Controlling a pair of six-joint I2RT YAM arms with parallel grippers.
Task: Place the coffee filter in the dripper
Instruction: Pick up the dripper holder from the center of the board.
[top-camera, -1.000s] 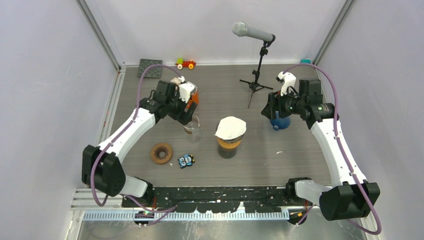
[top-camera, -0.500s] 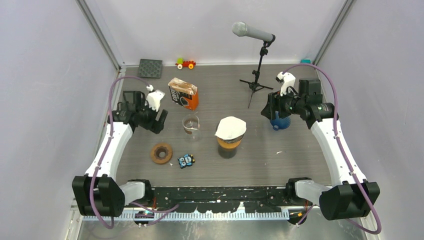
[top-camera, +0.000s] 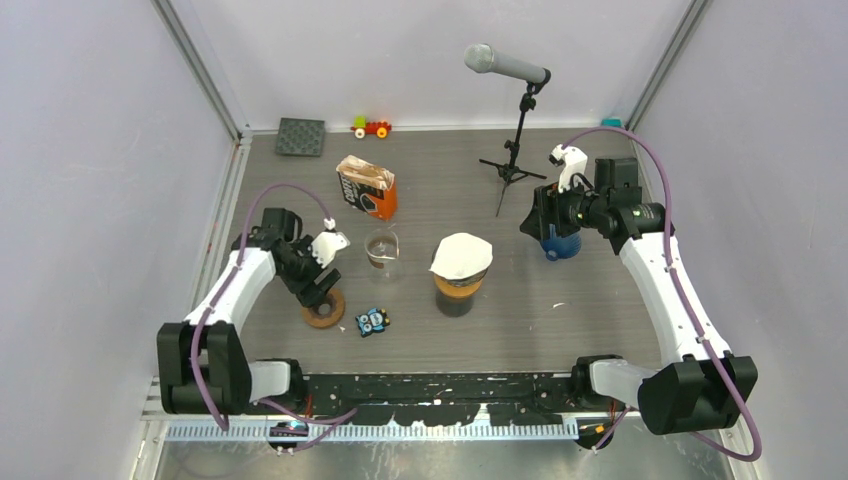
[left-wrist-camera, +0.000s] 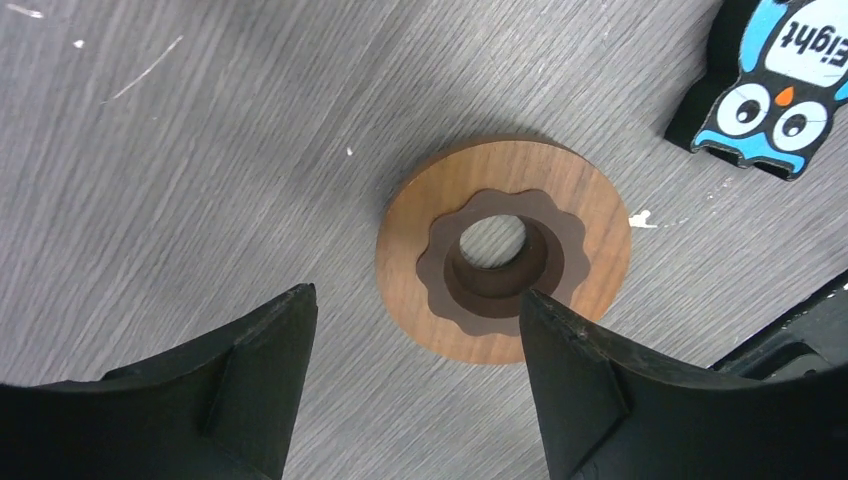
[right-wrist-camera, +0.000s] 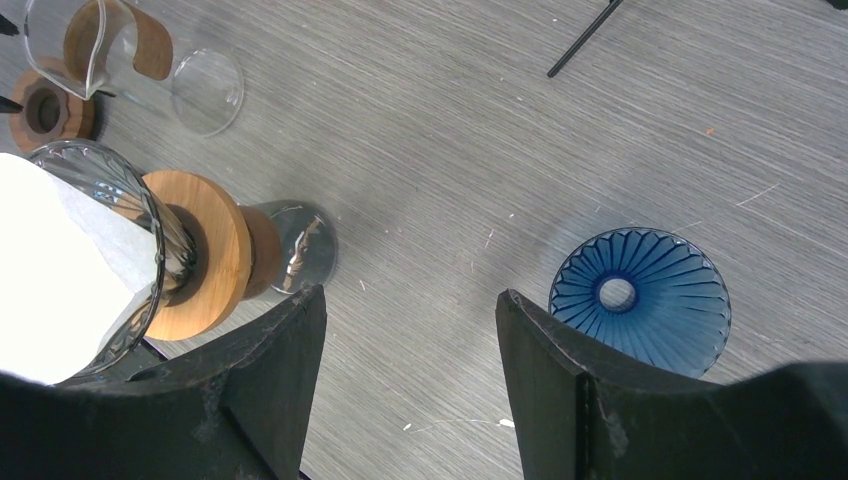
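On the bench (top-camera: 590, 310), the coffee filter (top-camera: 460, 255) sits in the glass dripper (right-wrist-camera: 140, 210). The left wrist view shows the left hand (left-wrist-camera: 415, 300) spread wide above a wooden ring (left-wrist-camera: 600, 230); the right hand (right-wrist-camera: 410, 295) gapes empty.

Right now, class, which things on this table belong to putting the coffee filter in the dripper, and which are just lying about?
For the job: white coffee filter, the glass dripper it sits in, perhaps the blue dripper and wooden ring too.
Lying about: coffee bag, glass beaker, penguin toy, microphone stand, toy train, dark mat.
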